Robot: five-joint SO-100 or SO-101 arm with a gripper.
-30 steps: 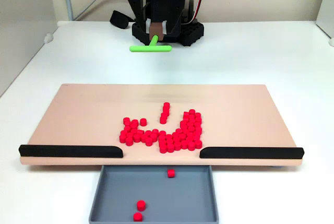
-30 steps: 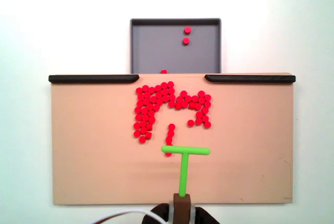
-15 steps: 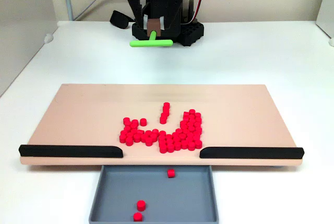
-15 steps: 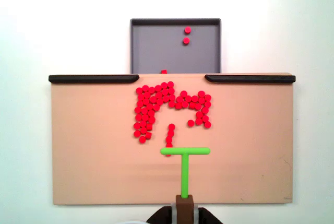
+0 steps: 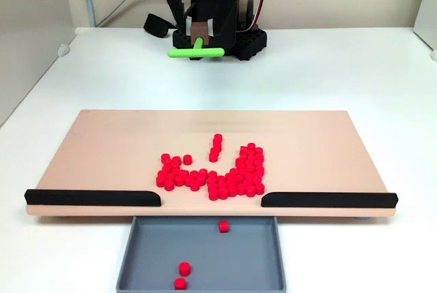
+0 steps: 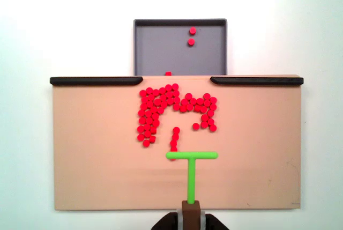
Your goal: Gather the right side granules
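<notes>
Granules (image 5: 217,173) — tiny red stubby pellets, clustered mid-board (image 5: 102,149); hand (image 5: 199,32) clamped on green T-stick (image 5: 196,51) — raised.

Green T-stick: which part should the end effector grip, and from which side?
Grip the green T-stick by the brown block at the free end of its stem, coming from the arm's side, opposite the crossbar. The long straight stem keeps the crossbar out front, free to push the granules toward the gray tray. The end effector already appears to hold it this way.
</notes>
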